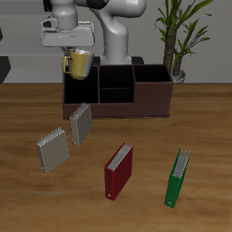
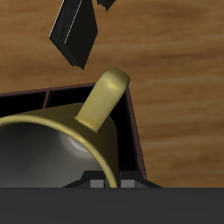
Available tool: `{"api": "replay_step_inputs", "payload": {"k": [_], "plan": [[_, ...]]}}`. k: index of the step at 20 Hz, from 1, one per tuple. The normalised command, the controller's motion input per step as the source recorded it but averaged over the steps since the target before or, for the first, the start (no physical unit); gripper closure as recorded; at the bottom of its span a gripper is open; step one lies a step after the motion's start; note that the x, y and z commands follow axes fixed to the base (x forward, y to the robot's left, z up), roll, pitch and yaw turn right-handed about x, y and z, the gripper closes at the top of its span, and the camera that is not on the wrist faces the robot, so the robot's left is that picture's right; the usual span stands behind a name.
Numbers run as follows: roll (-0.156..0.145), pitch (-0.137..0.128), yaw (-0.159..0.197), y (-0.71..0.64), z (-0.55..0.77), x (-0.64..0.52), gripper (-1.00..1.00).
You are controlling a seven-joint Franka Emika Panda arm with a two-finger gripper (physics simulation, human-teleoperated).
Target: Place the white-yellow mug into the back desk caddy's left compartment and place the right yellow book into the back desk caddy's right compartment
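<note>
My gripper (image 1: pixel 74 53) is shut on the white-yellow mug (image 1: pixel 78 62) and holds it in the air, just above the back desk caddy (image 1: pixel 118 107), over its left compartment (image 1: pixel 81 89). In the wrist view the mug (image 2: pixel 52 144) fills the frame with its loop handle (image 2: pixel 105 96) pointing away, over the caddy's wall (image 2: pixel 136 131). The right compartment (image 1: pixel 152 82) at the caddy's other end holds nothing. In front of the caddy two pale yellowish-grey books stand on the table; the one nearer the caddy is the right yellow book (image 1: pixel 53 149).
The right yellow book (image 1: pixel 82 123) stands close to the caddy's front wall, below the mug. A red book (image 1: pixel 118 170) and a green book (image 1: pixel 178 177) stand near the front edge. A potted plant (image 1: pixel 177 36) is behind the caddy.
</note>
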Motion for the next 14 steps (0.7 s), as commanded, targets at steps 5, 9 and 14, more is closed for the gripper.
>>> {"api": "replay_step_inputs", "payload": {"k": [5,9,14], "plan": [[-0.015,0.079,0.046,0.03,-0.29,0.05,1.0],[-0.007,0.054,0.056,0.02,-0.18,0.02,1.0],[-0.019,0.009,0.049,0.02,0.02,-0.02,1.0]]}}
